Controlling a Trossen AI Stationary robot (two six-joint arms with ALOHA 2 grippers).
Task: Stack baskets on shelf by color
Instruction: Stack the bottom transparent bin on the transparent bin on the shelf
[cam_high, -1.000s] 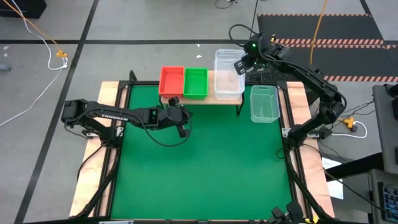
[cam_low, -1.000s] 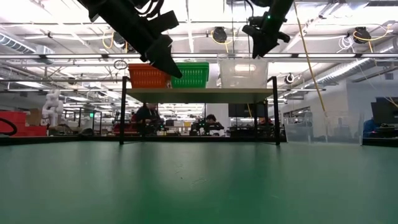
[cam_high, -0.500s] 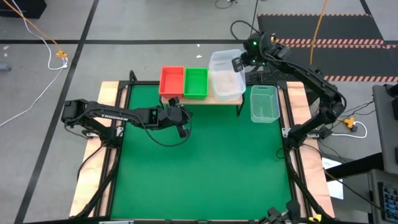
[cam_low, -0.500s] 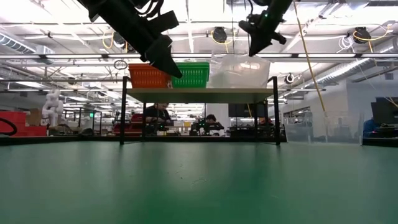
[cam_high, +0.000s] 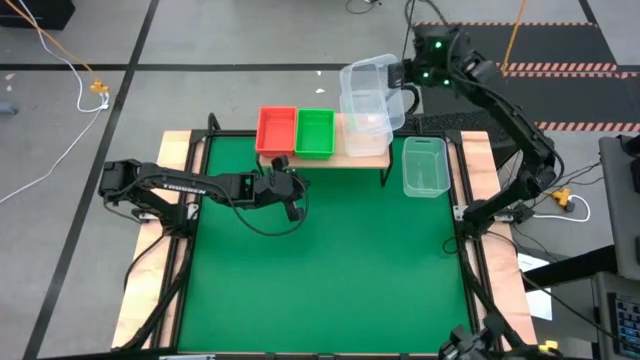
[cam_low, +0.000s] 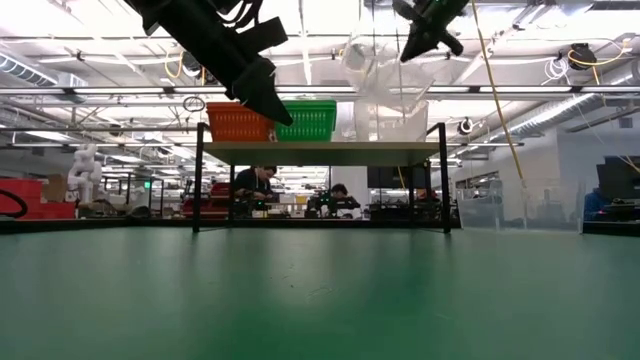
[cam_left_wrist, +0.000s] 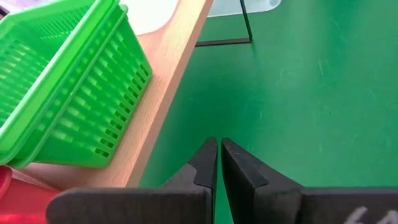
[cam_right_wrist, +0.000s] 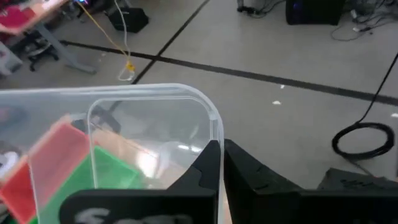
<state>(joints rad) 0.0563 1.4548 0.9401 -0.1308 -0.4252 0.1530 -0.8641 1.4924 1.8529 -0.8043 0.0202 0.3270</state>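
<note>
My right hand (cam_high: 404, 76) pinched shut on rim of clear basket (cam_high: 366, 92), fingers (cam_right_wrist: 208, 163) nearly touching across thin wall. Basket lifted and tilted above right end of shelf (cam_high: 352, 152), over second clear basket (cam_low: 400, 120) resting there. Red basket (cam_high: 276, 130) and green basket (cam_high: 314, 132) side by side on shelf's left part. Third clear basket (cam_high: 425, 166) on worktop (cam_high: 330, 260) just right of shelf. My left hand (cam_high: 293, 205) closed, empty, hovering near shelf's front edge below red basket.

Two slim dark arms of black jointed links; white lettering along the left forearm; small green lights near the right wrist; matte black wedge-shaped fingers (cam_left_wrist: 239, 174).
</note>
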